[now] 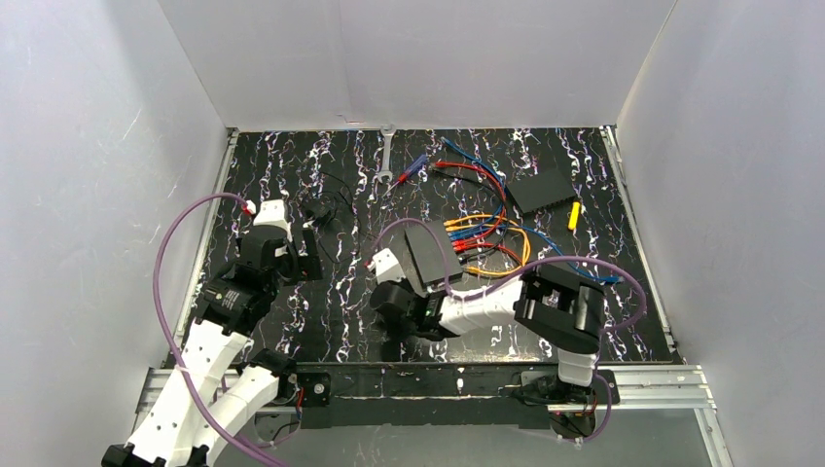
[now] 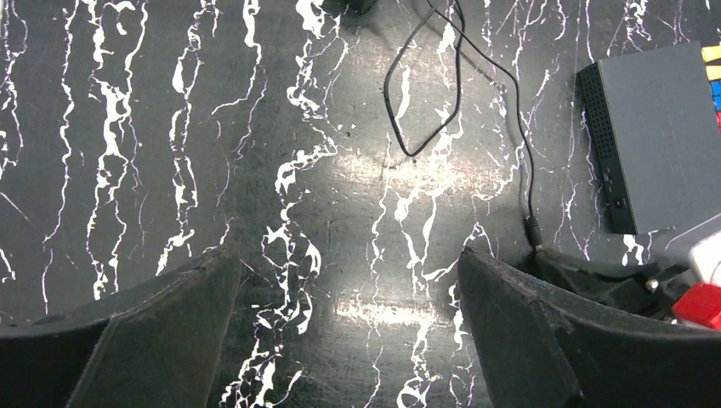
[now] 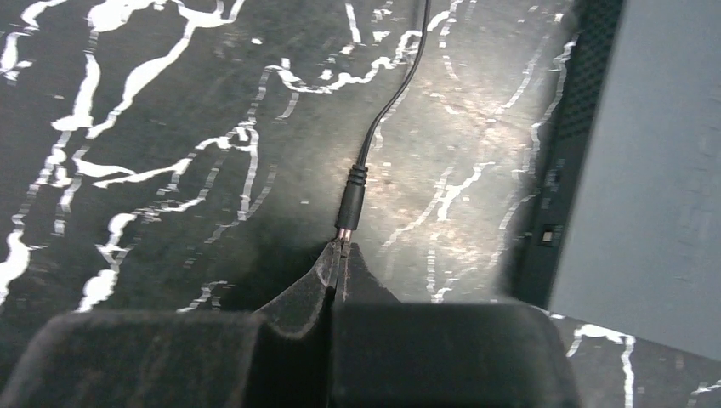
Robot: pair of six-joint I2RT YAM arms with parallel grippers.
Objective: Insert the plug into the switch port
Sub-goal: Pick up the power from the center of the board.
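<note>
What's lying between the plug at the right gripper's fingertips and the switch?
Only bare marbled tabletop lies between the plug and the switch. The right wrist view shows this stretch.

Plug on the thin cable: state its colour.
The plug is black with a coppery metal tip. It shows best in the right wrist view.

Bright, even light; glare patches on the glossy table (image 2: 357, 170); right wrist view perhaps slightly blurred.
</note>
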